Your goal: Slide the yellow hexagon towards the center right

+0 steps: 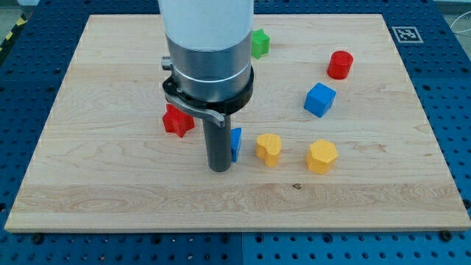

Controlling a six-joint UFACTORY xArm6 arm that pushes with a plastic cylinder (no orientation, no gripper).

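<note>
My tip [218, 168] rests on the board [88, 184], left of centre. It is a plain rod end with no jaws, so it neither spreads nor pinches. A blue block [236, 143], mostly hidden, sits just beside the rod on the view's right. A yellow block [268, 149] lies near, further right. The yellow hexagon [321, 156] lies beyond it, right of centre and apart from the tip. A red star [177, 120] lies left of the rod. A blue cube [319, 99], red cylinder [340, 65] and green block [260, 43] lie nearer the view's top.
</note>
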